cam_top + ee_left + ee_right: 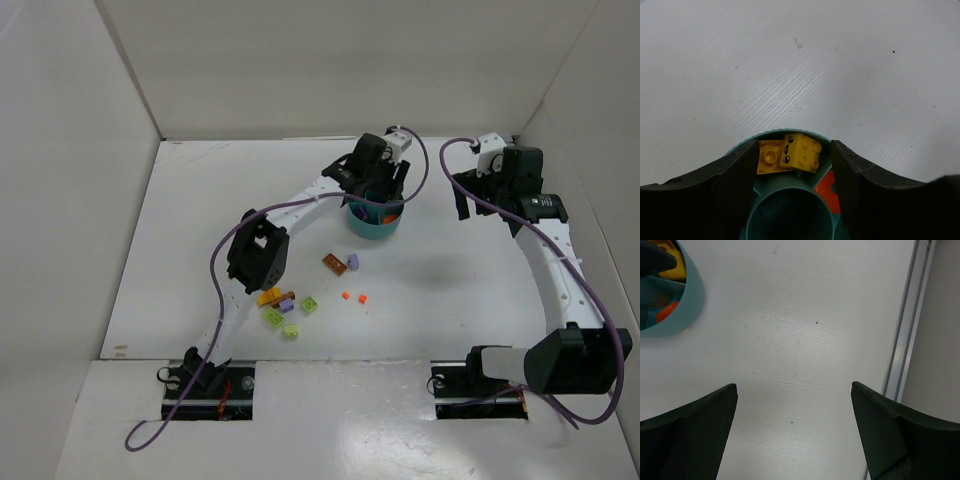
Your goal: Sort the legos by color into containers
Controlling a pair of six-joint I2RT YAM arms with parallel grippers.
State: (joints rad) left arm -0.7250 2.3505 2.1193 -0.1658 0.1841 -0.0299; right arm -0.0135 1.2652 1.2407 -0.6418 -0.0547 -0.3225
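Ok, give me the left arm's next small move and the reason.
Probably raise the left end effector straight up off the teal dish: its jaws stand open, two yellow bricks lie in a compartment, and loose bricks wait on the table.

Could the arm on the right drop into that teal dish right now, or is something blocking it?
Probably not from above. The left arm has its open jaws hanging directly over the dish, straddling it. The right arm sits off to the side, jaws open, so it could likely only reach the dish's outer wall.
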